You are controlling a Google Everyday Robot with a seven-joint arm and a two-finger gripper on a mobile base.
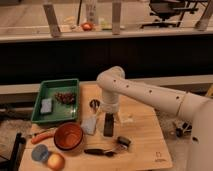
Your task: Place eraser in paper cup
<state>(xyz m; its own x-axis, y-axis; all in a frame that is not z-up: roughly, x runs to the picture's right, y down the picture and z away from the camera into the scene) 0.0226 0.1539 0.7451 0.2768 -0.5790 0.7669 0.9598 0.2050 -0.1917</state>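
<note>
- Camera view: gripper (108, 129) points down over the middle of the desk (145, 145); open or closed, I cannot tell.
- Eraser (126, 119), my guess the small pale block, lies just beside the gripper, toward the desk's right edge.
- Likely light, rubbery, grippy; I'd pinch its short sides.

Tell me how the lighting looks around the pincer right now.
Camera view: warm, even light on the wooden table, no glare; the pincer hangs dark over the table's middle, beside the orange bowl; the panel behind lies in deep shadow.
</note>
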